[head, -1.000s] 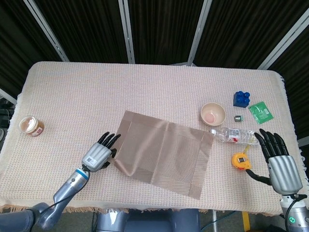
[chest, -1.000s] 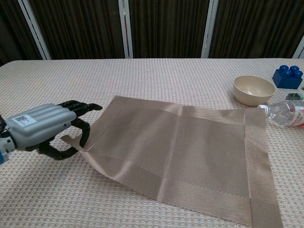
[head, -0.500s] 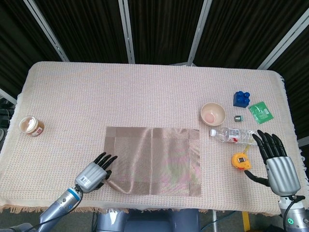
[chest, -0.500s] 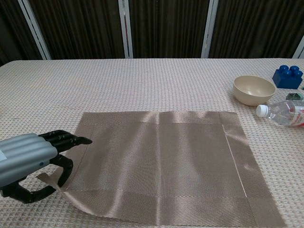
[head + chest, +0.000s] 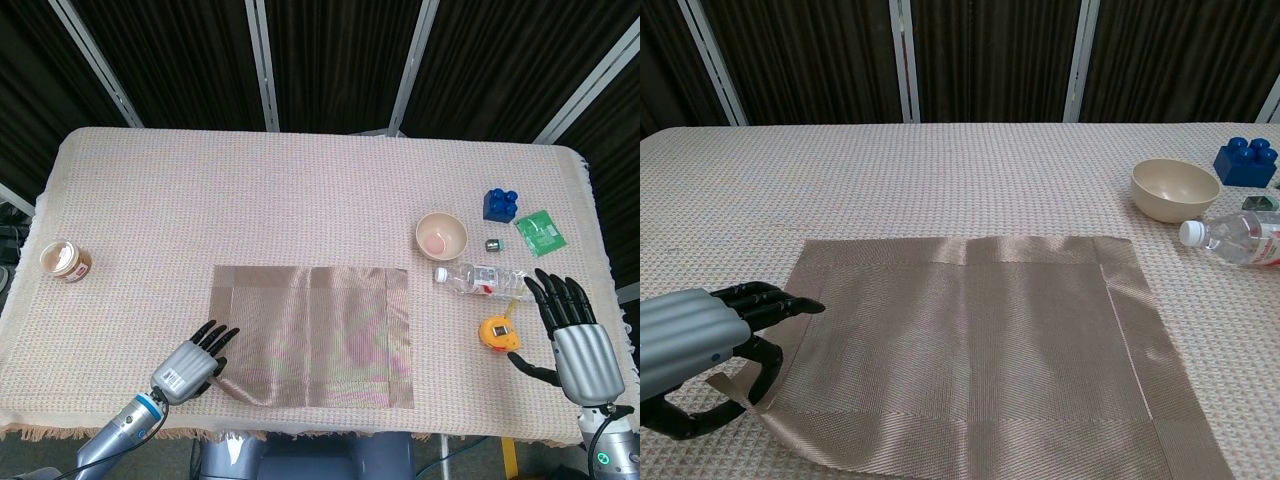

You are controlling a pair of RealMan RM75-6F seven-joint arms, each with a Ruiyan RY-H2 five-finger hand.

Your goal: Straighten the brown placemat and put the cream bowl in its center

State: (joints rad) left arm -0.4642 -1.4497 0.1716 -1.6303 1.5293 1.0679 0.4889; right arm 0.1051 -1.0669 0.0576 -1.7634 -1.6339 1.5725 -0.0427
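The brown placemat (image 5: 312, 335) (image 5: 980, 350) lies roughly square to the table's front edge, left of centre. Its near-left corner curls up off the cloth. My left hand (image 5: 190, 365) (image 5: 695, 350) pinches that corner between thumb and fingers. The cream bowl (image 5: 441, 236) (image 5: 1175, 189) stands upright on the cloth, beyond the mat's far-right corner and apart from it. Only the head view shows my right hand (image 5: 575, 340), which hovers near the table's front right with fingers spread and holds nothing.
A clear plastic bottle (image 5: 480, 281) (image 5: 1240, 240) lies on its side just in front of the bowl. A yellow tape measure (image 5: 497, 331) sits beside my right hand. A blue brick (image 5: 501, 204), a green packet (image 5: 539, 232) and a small jar (image 5: 66, 261) lie farther off.
My left hand pulled the mat's near-left corner toward the front edge, turning the mat from skewed to square. The right hand barely moved.
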